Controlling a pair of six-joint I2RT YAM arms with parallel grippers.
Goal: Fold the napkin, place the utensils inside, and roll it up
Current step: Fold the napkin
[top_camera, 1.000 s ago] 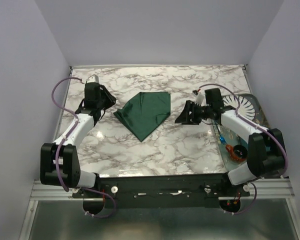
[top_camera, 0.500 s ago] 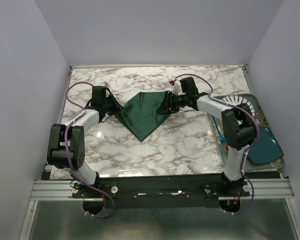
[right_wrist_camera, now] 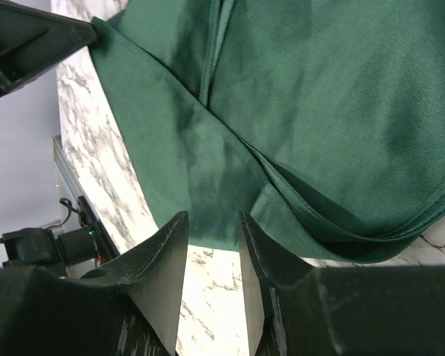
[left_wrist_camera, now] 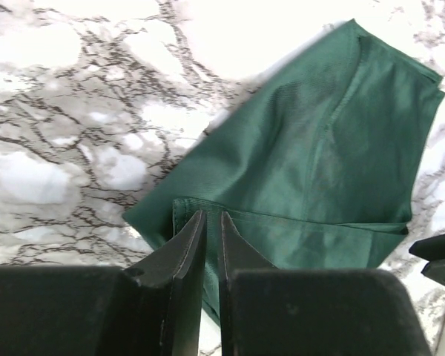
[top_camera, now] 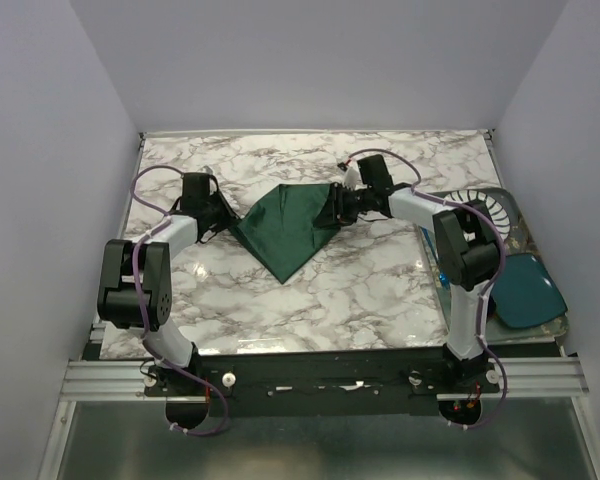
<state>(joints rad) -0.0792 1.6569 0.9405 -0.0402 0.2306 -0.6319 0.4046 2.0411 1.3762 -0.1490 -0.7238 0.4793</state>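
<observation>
Dark green napkin (top_camera: 290,225), folded to a kite shape, lies flat at the middle of the marble table (top_camera: 370,290), exactly where it lay a second ago. Left gripper (left_wrist_camera: 211,216), then higher up, now sits at the napkin's left corner. Its fingers are drawn nearly together, leaving a slit over the hem; whether cloth is pinched cannot be told. Right gripper (right_wrist_camera: 212,216), then apart on the right, now reaches the right corner, jaws apart over the cloth's edge. Teal dish (top_camera: 528,290), formerly hidden by the right arm, is exposed.
</observation>
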